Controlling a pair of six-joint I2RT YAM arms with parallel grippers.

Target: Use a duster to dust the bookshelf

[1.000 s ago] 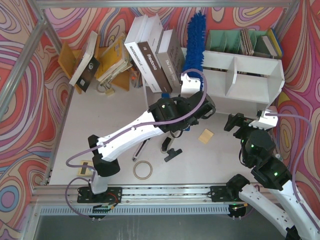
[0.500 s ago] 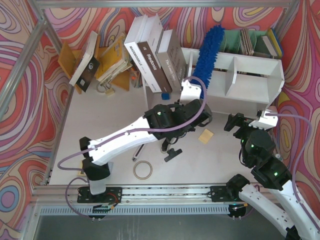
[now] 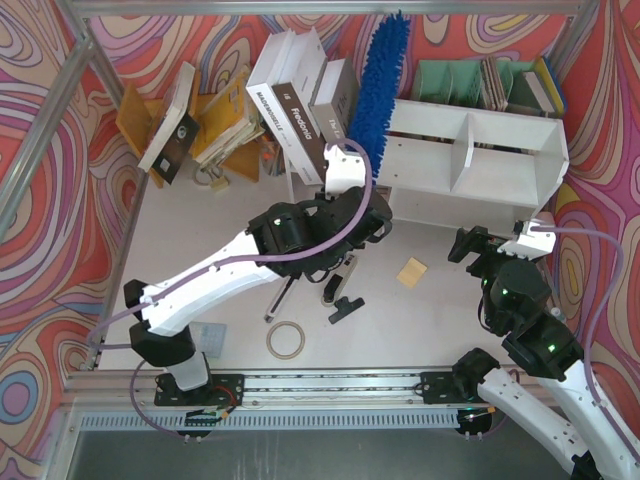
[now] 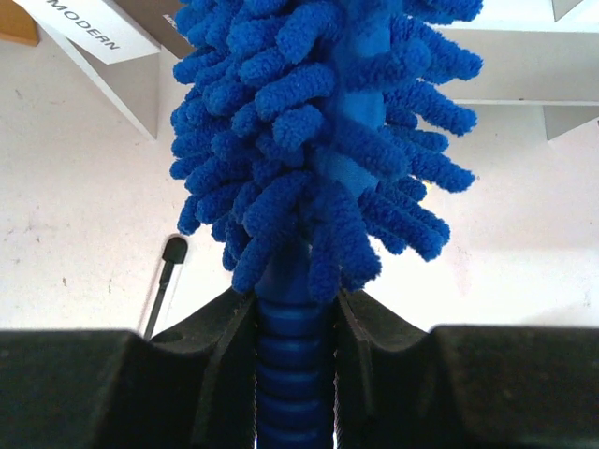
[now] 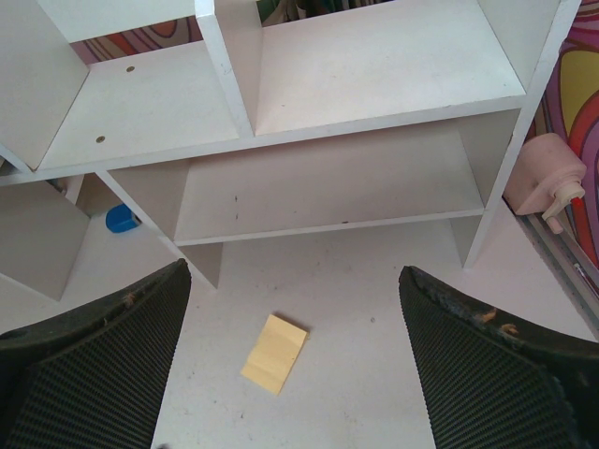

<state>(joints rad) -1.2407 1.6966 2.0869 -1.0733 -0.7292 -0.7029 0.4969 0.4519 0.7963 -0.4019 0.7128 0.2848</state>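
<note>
The white two-tier bookshelf [image 3: 480, 150] stands at the back right; it also shows in the right wrist view [image 5: 328, 178]. My left gripper [image 3: 350, 195] is shut on the ribbed handle of the bright blue fluffy duster [image 3: 378, 75]. The duster's head points away from me, up past the shelf's left end and beside the leaning books. In the left wrist view the handle [image 4: 295, 355] sits clamped between both fingers [image 4: 225, 346], with the strands [image 4: 318, 140] above. My right gripper [image 3: 490, 245] is open and empty, in front of the shelf's lower right.
Leaning books [image 3: 300, 100] stand left of the shelf. A green file organiser [image 3: 480, 80] sits behind it. A yellow card [image 3: 411, 272], a black tool [image 3: 340, 290] and a tape ring [image 3: 286, 340] lie on the table. A pink dispenser [image 5: 543, 178] stands by the shelf's right leg.
My left arm has swung left, carrying the duster off the shelf's upper left compartment to beyond its left end. The right arm has not moved.
</note>
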